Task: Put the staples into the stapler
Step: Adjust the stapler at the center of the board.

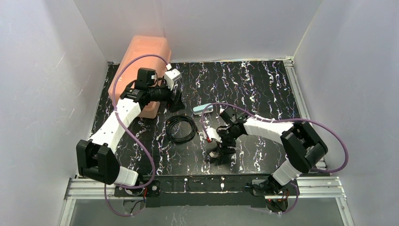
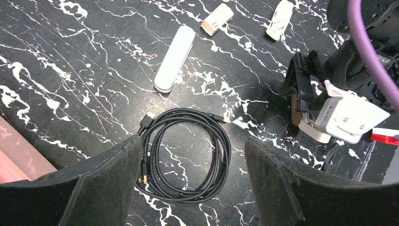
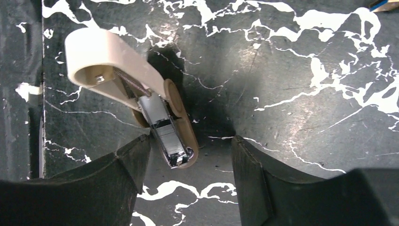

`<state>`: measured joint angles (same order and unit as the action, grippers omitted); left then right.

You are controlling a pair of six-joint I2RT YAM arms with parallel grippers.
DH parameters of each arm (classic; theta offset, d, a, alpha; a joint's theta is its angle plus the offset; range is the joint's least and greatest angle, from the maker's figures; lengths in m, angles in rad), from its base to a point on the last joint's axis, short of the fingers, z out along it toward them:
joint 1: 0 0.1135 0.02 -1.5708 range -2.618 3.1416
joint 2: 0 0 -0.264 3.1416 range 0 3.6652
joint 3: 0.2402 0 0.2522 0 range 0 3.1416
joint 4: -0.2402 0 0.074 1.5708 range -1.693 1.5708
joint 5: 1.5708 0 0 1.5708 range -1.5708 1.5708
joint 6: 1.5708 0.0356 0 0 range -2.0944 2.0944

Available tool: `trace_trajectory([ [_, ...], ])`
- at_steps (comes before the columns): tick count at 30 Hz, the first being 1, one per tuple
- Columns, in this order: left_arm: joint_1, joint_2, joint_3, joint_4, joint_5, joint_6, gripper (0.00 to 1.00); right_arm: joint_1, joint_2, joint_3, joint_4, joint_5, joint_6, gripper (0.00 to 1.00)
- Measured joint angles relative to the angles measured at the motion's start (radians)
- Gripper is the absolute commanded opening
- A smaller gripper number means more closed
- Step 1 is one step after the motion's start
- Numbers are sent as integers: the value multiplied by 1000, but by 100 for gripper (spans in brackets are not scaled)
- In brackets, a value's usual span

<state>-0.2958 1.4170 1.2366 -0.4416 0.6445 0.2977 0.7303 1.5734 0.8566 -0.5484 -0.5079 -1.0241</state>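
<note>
Top external view takes in a black table (image 1: 254, 84) veined with white, and the biggest thing on it is a salmon-pink bin (image 1: 141, 61) at the far-left corner. The left arm (image 1: 115, 125) reaches up that side with its wrist just in front of the bin. The right arm (image 1: 268, 127) bends in from the right toward the near middle of the table. Between the two arms lies a coil of black cable (image 1: 181, 128). Just beyond it and to the right, a light-blue oblong (image 1: 203, 109) with rounded ends lies flat, apart from both grippers. The left gripper (image 2: 191, 141) hangs over the coil with its fingers spread wide, released and with nothing between them. The right gripper (image 3: 189, 139) points down at the stapler (image 3: 155, 115), which lies on the table near the front middle. The stapler is opened up, with its cream lid swung back, a thin spring showing and the silver channel bared on a tan base. The front end of the channel sits between the right gripper's fingers. It lies close beside the finger on the left of the right wrist view, with a clear gap to the other, so the jaws stand apart and grasp nothing. Whether the channel holds anything I cannot tell. Past the oblong, in the left wrist view, lie two small pale blocks: a tan-ended block (image 2: 217, 19) and a plain block (image 2: 280, 19).
</note>
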Motion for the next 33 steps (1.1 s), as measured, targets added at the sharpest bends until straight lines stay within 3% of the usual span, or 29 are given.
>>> trace_trajectory([
  [5,6,-29,-8,2,0,-21,75,12,-2,-12,71,29,65,47],
  [11,6,-72,-115,23,4,-57,74,14,-15,-42,164,55,165,36],
  [12,6,-73,-128,23,5,-61,74,15,-18,-46,175,59,179,36],
  [16,6,-72,-163,16,7,-66,74,17,-23,-52,189,64,218,60],
  [18,7,-73,-163,15,6,-59,74,18,-26,-53,185,65,209,66],
  [26,6,-75,-163,-8,0,-21,75,19,-36,-23,70,86,140,74],
  [33,6,-92,-176,-21,-2,36,75,19,-161,-8,-82,83,130,81],
])
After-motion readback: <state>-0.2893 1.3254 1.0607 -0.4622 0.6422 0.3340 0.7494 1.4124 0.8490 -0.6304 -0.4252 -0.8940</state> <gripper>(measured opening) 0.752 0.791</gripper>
